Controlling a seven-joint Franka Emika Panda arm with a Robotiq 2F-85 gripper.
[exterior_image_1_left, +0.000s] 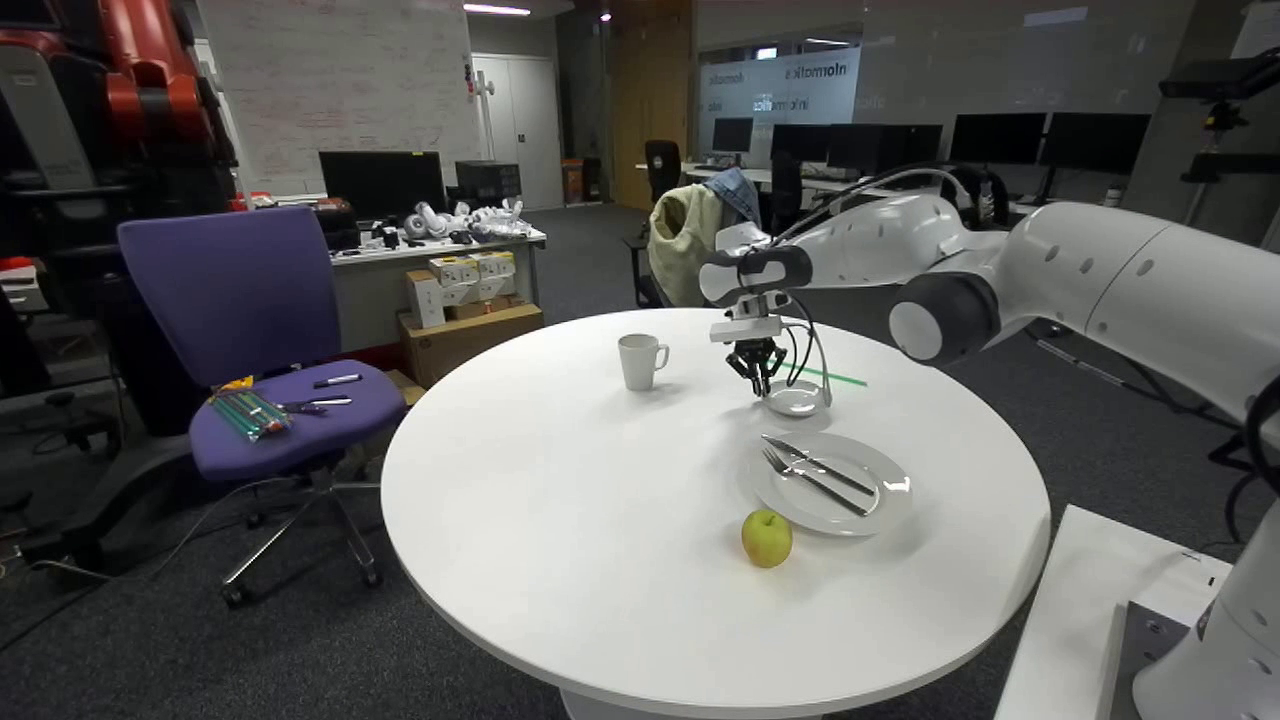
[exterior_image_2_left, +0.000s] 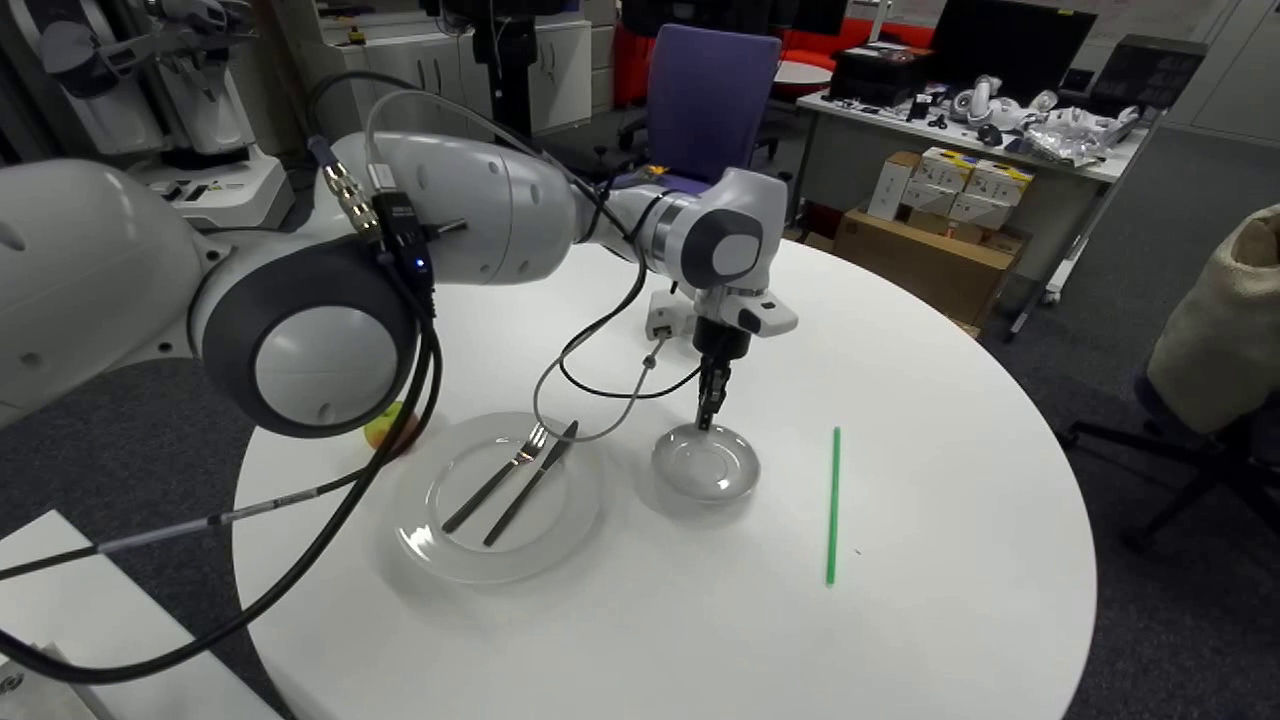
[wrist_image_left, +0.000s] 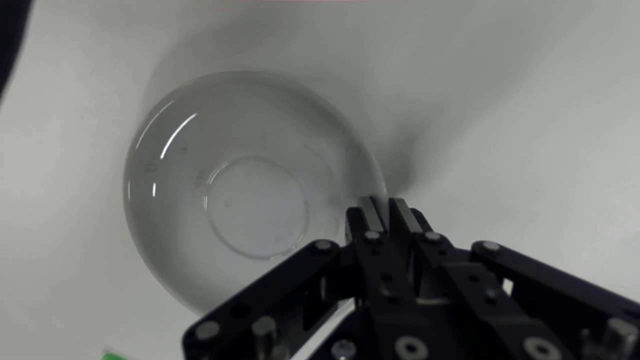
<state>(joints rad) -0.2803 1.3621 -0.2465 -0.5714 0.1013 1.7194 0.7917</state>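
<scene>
Where the bowl (wrist_image_left: 250, 195) is pinched by the fingers (wrist_image_left: 371, 215), one inside, one outside, it is offset leftward (wrist view)

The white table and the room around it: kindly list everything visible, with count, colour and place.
Table: 1, white, foreground.
Plate: 1, white, on table.
Fork: 1, silver, on plate.
Knife: 1, silver, on plate.
Apple: 1, yellow-green, beside plate.
Mug: 1, white, on table.
Stick: 1, green, on table.
Bowl: 1, whitish, between plate and stick.
Chairs: several, purple and dark, background.
Packet: 1, green, on purple chair.
Desks: several, white, background.
Monitors: several, black, on desks.
Boxes: several, brown and white, by desk.
Jacket: 1, cream, over chair.
Red-armed machine: 1, red and black, background.
Arm: 1, white and grey, above table.
Gripper: 1, black, closed on bowl's rim.
</scene>
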